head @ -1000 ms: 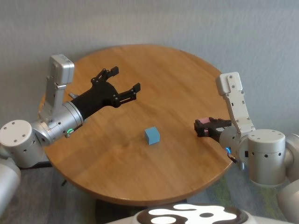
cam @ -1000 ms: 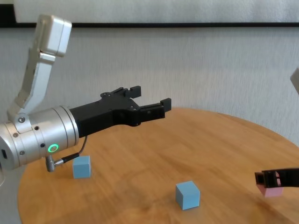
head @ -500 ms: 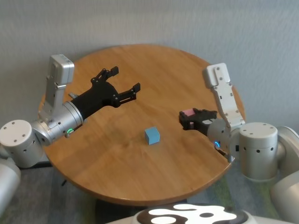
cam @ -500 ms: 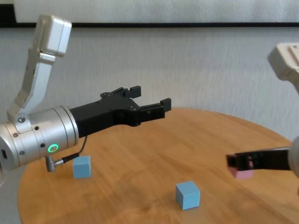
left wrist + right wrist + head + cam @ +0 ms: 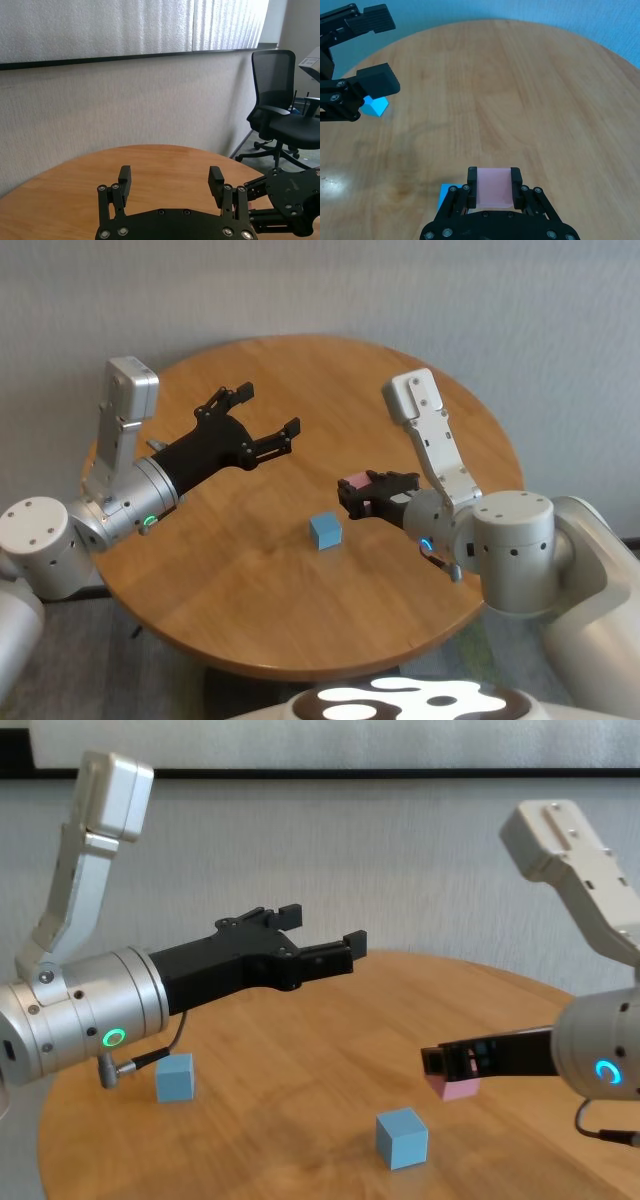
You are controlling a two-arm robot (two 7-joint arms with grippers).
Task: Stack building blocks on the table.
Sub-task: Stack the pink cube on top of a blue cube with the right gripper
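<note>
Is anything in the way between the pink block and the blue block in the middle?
Nothing visible. The right gripper holds the pink block in the air, up and to the right of the middle blue block. Only bare table lies between them.

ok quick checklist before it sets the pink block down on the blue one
1. Pink block held in the right gripper: ok, clamped between both fingers.
2. Pink block clear of the table: ok, it hangs in the air in the chest view.
3. Pink block lined up over the middle blue block: not ok, it sits off to the robot's right of it.
4. Top of that blue block free: ok.
5. Left gripper out of the way: ok, open and raised over the far left of the table.
6. Second blue block away from the stack spot: ok.
</note>
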